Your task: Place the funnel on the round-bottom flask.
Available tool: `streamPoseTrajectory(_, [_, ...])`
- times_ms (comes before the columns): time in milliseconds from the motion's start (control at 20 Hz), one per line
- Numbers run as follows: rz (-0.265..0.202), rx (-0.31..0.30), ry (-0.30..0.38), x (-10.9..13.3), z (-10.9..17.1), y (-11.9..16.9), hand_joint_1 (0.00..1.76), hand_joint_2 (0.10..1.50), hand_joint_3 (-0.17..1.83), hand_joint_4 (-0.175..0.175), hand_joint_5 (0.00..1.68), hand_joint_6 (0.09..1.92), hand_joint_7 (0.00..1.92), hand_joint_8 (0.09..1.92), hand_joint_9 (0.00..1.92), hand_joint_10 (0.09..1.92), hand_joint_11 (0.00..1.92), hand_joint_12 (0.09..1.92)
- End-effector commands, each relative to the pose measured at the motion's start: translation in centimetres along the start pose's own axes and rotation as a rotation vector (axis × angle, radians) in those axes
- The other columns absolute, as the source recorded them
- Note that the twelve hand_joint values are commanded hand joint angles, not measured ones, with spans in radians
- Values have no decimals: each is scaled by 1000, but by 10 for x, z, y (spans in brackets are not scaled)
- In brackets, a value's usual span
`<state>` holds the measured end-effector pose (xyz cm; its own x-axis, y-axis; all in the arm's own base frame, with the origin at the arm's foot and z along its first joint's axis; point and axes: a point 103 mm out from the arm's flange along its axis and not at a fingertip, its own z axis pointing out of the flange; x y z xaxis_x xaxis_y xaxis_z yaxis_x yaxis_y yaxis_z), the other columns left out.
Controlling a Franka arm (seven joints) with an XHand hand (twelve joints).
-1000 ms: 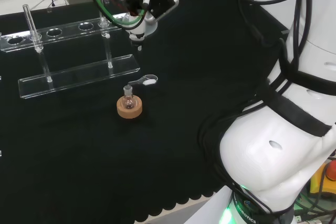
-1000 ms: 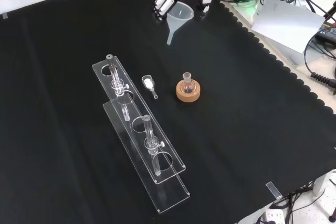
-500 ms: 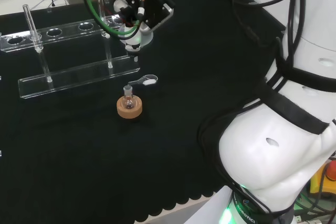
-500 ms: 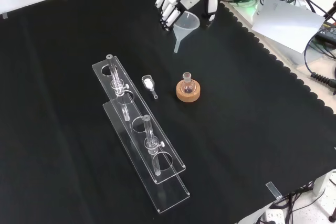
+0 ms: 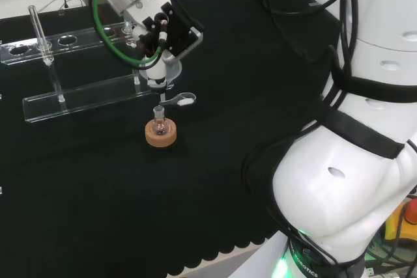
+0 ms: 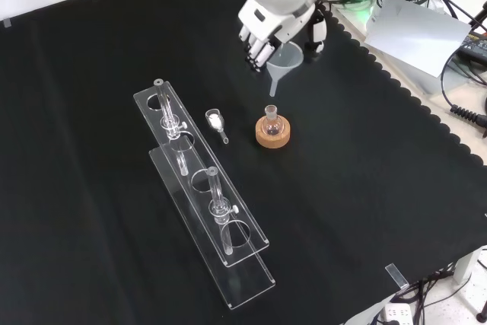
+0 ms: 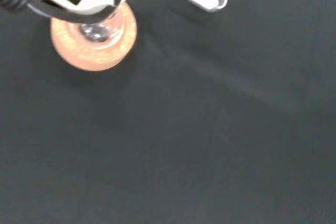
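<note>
Above the flask: the hand (image 6: 283, 19) is carrying the funnel (image 6: 283, 61), its fingers (image 6: 257, 49) curling round the funnel's rim while the stem is pointing down.
Grip: the hand is clamping on the funnel, bowl uppermost, stem hanging free below.
Step in hand: it is lining the stem up over the flask's neck, as I judge it.
Doing it well: the stem tip needs centring on the narrow neck before any lowering, and the funnel is best kept upright so the stem is entering straight rather than nudging the flask off its stand.
Flask: the round-bottom flask (image 6: 272, 120) is sitting upright in its cork ring (image 6: 272, 133), just below and slightly nearer than the stem tip in the front view, not touching it.
Risk: the small flask is looking easy to tip.
</note>
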<state>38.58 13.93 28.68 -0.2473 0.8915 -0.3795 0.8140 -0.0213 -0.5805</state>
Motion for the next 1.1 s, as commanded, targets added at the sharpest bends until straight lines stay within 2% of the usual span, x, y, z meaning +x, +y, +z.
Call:
streamPoseTrajectory(50, [-5,9,-3,10,1,-2,1010,611,1076,-45,476,591,513,628,863,407,612,1272])
streamPoseTrajectory(650, [-19,18,-23,16,-4,8,1007,614,1077,-45,478,596,516,625,864,409,614,1269])
streamPoseTrajectory(1100, [-26,29,-20,11,-2,19,1005,615,1077,-45,480,601,515,622,865,409,612,1269])
